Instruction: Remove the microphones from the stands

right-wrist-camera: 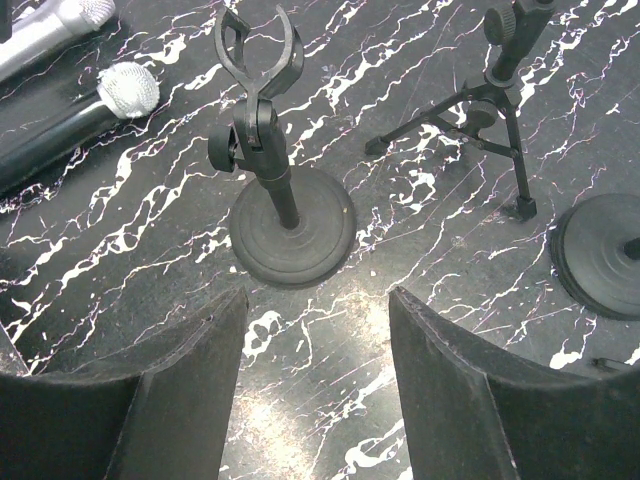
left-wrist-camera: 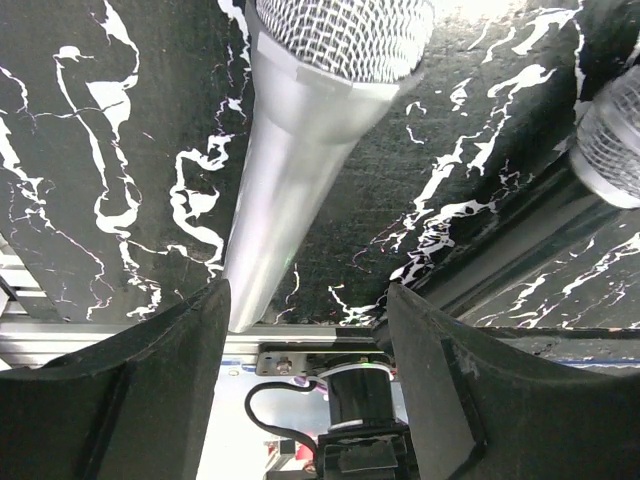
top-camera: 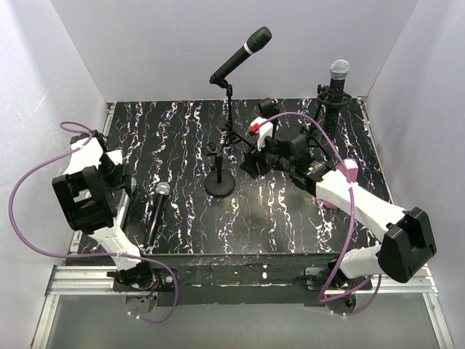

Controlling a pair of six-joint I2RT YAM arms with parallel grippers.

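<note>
A black microphone (top-camera: pixel 241 52) sits tilted in the clip of a tall stand (top-camera: pixel 229 109) at the back. A second microphone (top-camera: pixel 338 71) stands upright in a stand (top-camera: pixel 328 102) at the back right. A short round-base stand (right-wrist-camera: pixel 290 235) has an empty clip (right-wrist-camera: pixel 257 55). My right gripper (right-wrist-camera: pixel 318 295) hovers open to the right of that stand, holding nothing. A silver microphone (left-wrist-camera: pixel 300 160) lies flat on the table. Its tail end lies beside the left finger (left-wrist-camera: pixel 170 360) of my open left gripper (left-wrist-camera: pixel 307 290), apart from both pads.
A black microphone with a silver head (top-camera: pixel 157 209) lies on the table next to the silver one. A tripod stand (right-wrist-camera: pixel 495 110) and another round base (right-wrist-camera: pixel 600 255) stand right of the empty stand. White walls enclose the dark marbled table (top-camera: pixel 276 218).
</note>
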